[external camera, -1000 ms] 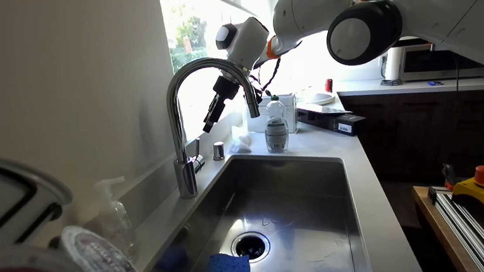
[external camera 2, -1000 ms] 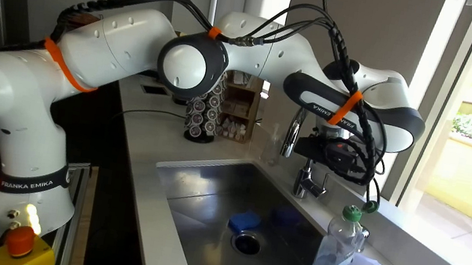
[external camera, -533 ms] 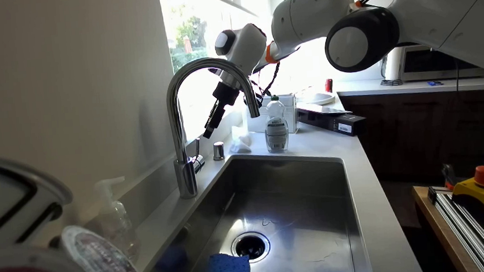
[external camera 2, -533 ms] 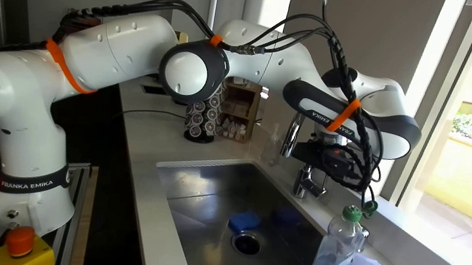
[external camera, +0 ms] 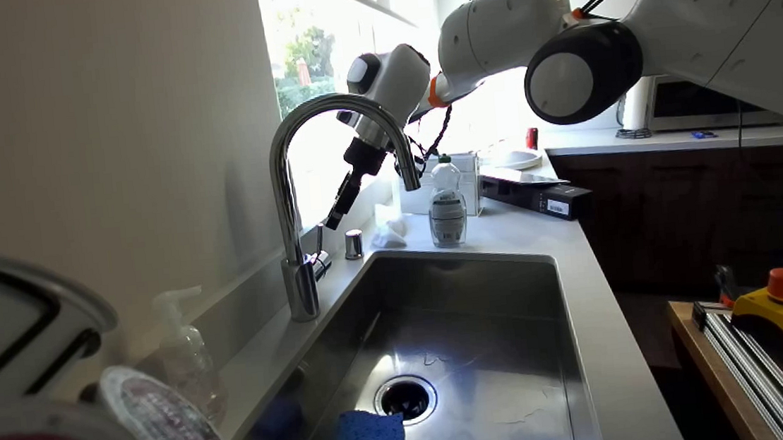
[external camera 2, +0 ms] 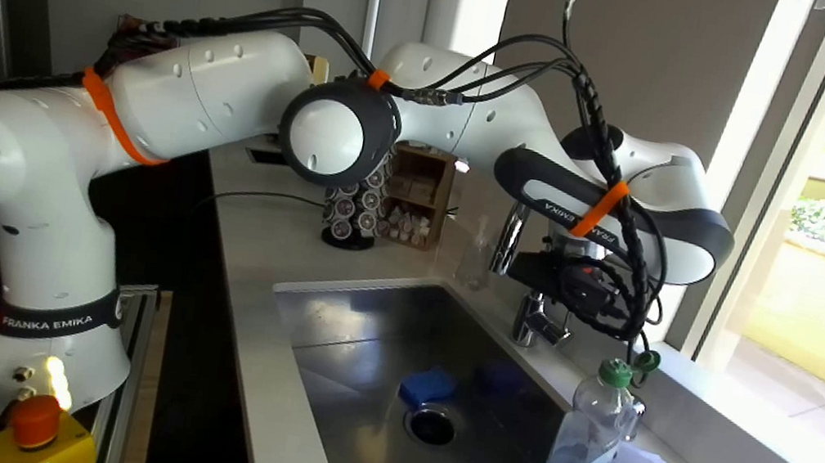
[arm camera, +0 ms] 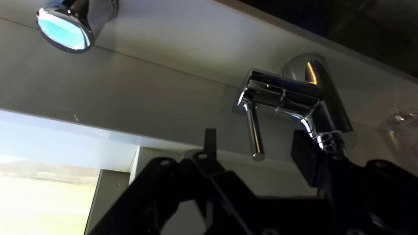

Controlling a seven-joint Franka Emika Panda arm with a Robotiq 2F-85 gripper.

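The desk (external camera 2: 259, 232) under the gripper (arm camera: 256, 147) is pale, smooth and hard, with a crisp straight edge. Above it arches the robot arm (external camera 2: 187, 84), all glossy white shells and rounded joints, and the gripper hangs at its end. Lower than the gripper and off to its side, the sink (external camera: 482, 361) is a rectangular basin of satin grey metal with a soft sheen and a few fine marks. The faucet (external camera: 285, 208), a mirror-bright chrome pipe bent into a tall hook, stands just beside the gripper. Farther along the desk from the gripper is a green-topped bottle (external camera 2: 579, 457) of clear plastic, narrow at the neck and rounder below. The gripper itself is black and angular, on jointed links; its fingers (arm camera: 210, 142) stand apart with a wide gap between them. Well below it, in the sink, lies a blue sponge (external camera: 370, 438), porous and wavy-sided. A short round chrome cap (arm camera: 75, 29) rises from the desk near the gripper, on the bottle's side. Smallest is the faucet's handle (arm camera: 254, 130), a thin, straight rod of polished metal; in the wrist view it shows between the two fingertips, near them, though whether either one touches it cannot be told.
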